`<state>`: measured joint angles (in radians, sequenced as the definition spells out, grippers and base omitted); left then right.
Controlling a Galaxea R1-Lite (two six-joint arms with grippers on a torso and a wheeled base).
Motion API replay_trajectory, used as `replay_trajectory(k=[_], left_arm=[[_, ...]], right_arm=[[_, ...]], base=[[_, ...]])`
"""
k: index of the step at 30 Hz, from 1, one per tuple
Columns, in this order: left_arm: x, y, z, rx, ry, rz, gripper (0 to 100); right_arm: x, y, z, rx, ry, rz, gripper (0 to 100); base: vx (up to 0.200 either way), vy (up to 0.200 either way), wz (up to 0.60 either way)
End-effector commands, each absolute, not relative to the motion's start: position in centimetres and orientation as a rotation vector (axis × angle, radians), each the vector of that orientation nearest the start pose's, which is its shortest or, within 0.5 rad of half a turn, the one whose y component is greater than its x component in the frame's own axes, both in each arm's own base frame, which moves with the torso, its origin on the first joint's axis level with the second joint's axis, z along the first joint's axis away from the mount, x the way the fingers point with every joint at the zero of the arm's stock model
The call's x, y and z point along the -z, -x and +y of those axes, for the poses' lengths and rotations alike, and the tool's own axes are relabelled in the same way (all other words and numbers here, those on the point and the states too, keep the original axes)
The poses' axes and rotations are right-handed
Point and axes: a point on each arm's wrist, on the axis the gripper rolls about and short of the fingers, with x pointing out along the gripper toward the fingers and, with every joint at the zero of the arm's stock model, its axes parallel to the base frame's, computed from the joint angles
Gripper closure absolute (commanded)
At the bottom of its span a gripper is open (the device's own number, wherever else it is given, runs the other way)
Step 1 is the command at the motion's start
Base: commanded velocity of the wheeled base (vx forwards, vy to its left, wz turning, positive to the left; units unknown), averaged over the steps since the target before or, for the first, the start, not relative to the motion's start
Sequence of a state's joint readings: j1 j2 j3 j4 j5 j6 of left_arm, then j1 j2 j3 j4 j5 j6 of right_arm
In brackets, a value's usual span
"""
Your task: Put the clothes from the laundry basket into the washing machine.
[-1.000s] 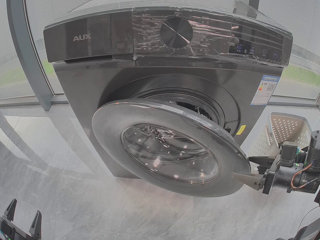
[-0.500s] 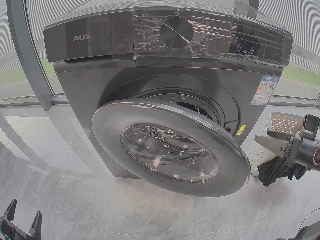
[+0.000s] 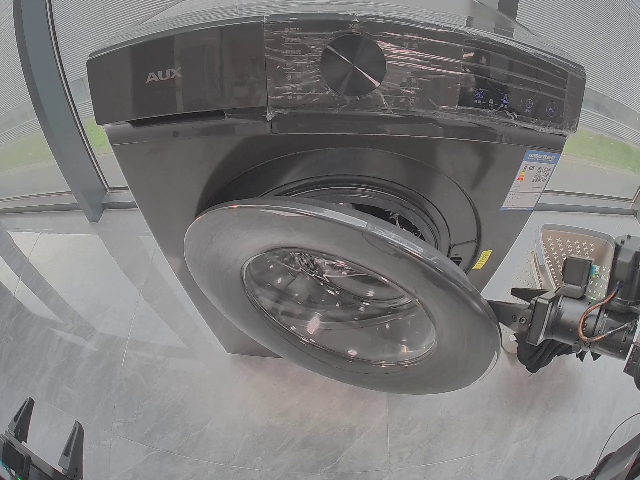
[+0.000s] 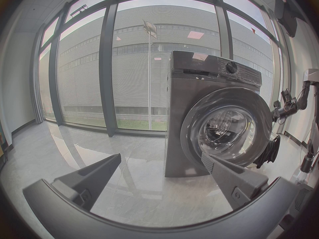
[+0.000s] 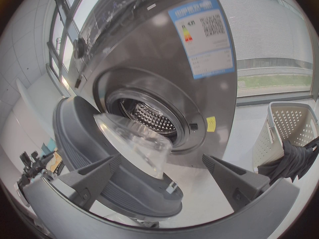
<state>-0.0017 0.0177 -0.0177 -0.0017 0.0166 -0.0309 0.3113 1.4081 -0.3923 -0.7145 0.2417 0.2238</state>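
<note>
The grey washing machine [image 3: 333,141] stands with its round door [image 3: 340,295] swung open and the drum [image 5: 149,118] showing. A white laundry basket [image 3: 577,251] sits on the floor to its right. A dark garment [image 3: 541,355] hangs over the basket's [image 5: 289,123] near rim, seen as the same dark garment [image 5: 294,161] in the right wrist view. My right gripper [image 3: 510,305] hovers open and holds nothing, just beside the door's right edge and in front of the basket. My left gripper [image 3: 43,435] is low at the near left, open, with nothing between its fingers [image 4: 89,176].
Glossy grey floor tiles [image 3: 100,341] spread out left of and in front of the machine. Tall windows with a dark frame post [image 3: 50,95] stand behind it. The open door juts out over the floor toward me.
My right gripper rose and pulled back to the right half a second ago, then dropped and came left to the door's edge again. The left arm and the door have not moved.
</note>
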Motion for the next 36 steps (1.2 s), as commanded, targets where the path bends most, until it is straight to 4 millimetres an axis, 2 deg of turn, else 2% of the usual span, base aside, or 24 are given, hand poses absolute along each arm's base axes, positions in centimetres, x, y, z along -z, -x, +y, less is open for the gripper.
replay_trajectory(k=[1,11,17,20,24,30,36], left_arm=[[-7.7,2.3,0.0,-0.015,0.031,0.0,0],[-7.7,2.3,0.0,-0.015,0.031,0.0,0],[-7.7,2.3,0.0,-0.015,0.032,0.0,0],[-7.7,2.3,0.0,-0.015,0.032,-0.002,0],[-7.7,2.3,0.0,-0.015,0.031,-0.002,0],[-7.7,2.3,0.0,-0.015,0.031,0.0,0],[-7.7,2.3,0.0,-0.015,0.031,0.0,0]], right_arm=[[-12.4,-19.9,7.2,-0.486,-0.171,0.488,0],[-12.3,-16.2,8.6,-0.616,-0.141,0.501,0],[-12.4,-17.3,8.5,-0.58,-0.153,0.494,0],[-11.4,-18.7,8.2,-0.498,-0.147,0.531,0],[-10.8,-19.3,8.3,-0.465,-0.138,0.559,0],[-9.7,-18.3,8.4,-0.486,-0.114,0.612,0],[-9.0,-16.3,9.8,-0.583,-0.076,0.654,0]], base=[[0.0,0.0,0.0],[0.0,0.0,0.0],[0.0,0.0,0.0],[0.0,0.0,0.0],[0.0,0.0,0.0],[0.0,0.0,0.0],[0.0,0.0,0.0]])
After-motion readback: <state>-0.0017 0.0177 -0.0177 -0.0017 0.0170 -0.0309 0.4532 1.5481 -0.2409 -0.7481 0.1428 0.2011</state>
